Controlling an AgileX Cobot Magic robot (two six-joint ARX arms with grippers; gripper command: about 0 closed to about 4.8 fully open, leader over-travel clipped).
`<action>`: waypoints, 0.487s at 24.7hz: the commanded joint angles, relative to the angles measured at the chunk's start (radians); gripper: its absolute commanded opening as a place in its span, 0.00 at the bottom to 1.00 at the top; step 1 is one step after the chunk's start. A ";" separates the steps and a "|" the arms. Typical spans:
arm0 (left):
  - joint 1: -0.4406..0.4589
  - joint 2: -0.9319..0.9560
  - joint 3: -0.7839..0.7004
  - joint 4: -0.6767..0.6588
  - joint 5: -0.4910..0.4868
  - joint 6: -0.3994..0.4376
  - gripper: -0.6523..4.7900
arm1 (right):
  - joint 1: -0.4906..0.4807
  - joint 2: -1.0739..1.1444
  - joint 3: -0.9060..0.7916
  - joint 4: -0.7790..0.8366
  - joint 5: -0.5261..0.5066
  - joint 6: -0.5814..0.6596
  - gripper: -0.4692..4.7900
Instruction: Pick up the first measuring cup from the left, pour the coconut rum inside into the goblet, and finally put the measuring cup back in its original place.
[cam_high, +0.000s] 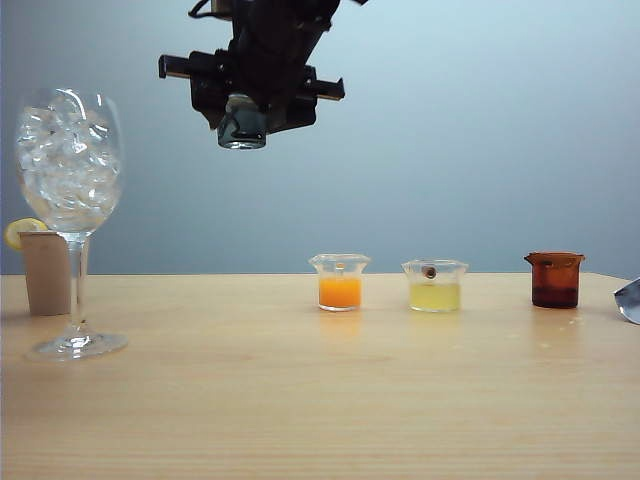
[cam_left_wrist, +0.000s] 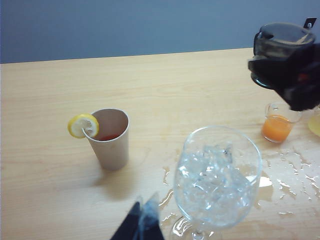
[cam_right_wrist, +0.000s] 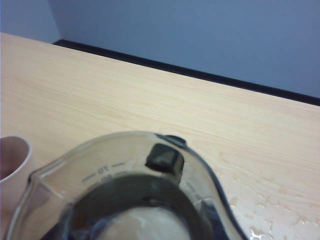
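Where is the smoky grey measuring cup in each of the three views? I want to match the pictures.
Exterior view: the measuring cup hangs in the right pincer, high above the table.
Left wrist view: the cup is held aloft near the cup of orange liquid.
Right wrist view: the cup fills the foreground, seen from above.
Shared landmark: the paper cup.

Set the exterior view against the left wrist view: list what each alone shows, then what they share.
Exterior only: the pale yellow cup whole and the amber-brown cup on the table.
Left wrist only: spilled puddles around the goblet, and the left end effector near its foot.
Shared: the ice-filled goblet, paper cup with lemon slice, orange cup, and the right end effector holding the first measuring cup aloft.
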 joint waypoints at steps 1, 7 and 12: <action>0.002 -0.001 0.003 0.008 -0.003 0.000 0.11 | 0.012 -0.073 -0.081 0.056 0.002 -0.002 0.28; 0.002 -0.001 0.003 0.008 -0.002 0.000 0.11 | 0.026 -0.168 -0.177 0.057 -0.063 -0.002 0.28; 0.002 -0.001 0.003 0.008 -0.002 0.000 0.11 | 0.047 -0.225 -0.214 0.057 -0.090 -0.008 0.28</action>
